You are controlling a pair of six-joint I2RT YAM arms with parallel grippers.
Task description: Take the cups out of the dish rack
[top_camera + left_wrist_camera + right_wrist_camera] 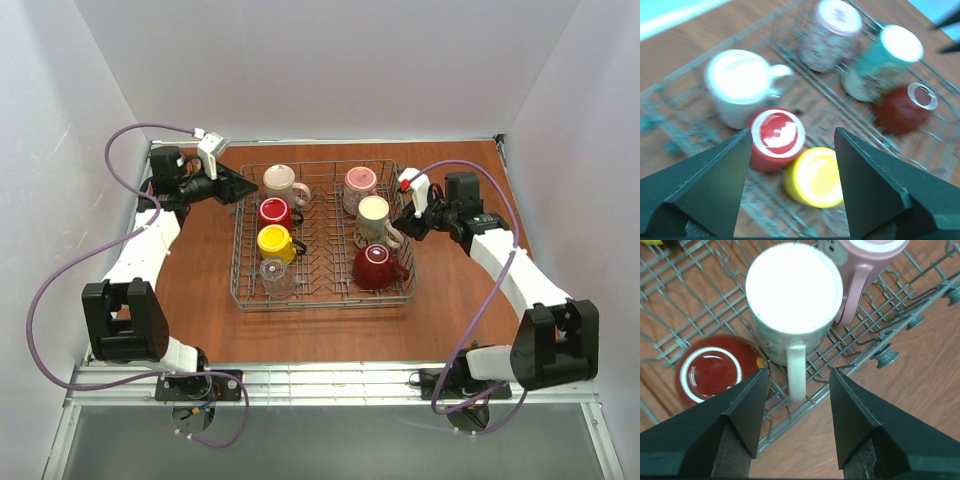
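Surface (pixel 200 300): brown wood-grain board. White walls (pixel 330 70): three sides. Silver rail (pixel 330 385): along near edge.

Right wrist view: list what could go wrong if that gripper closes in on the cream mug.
1. The cream mug stands close between the pink mug and the dark red mug, so the open right gripper could knock either one.
2. Its handle points at the gripper, and a pinch on the handle alone may let the mug swing.
3. Lifted at a slant, the mug might snag the wires of the dish rack.
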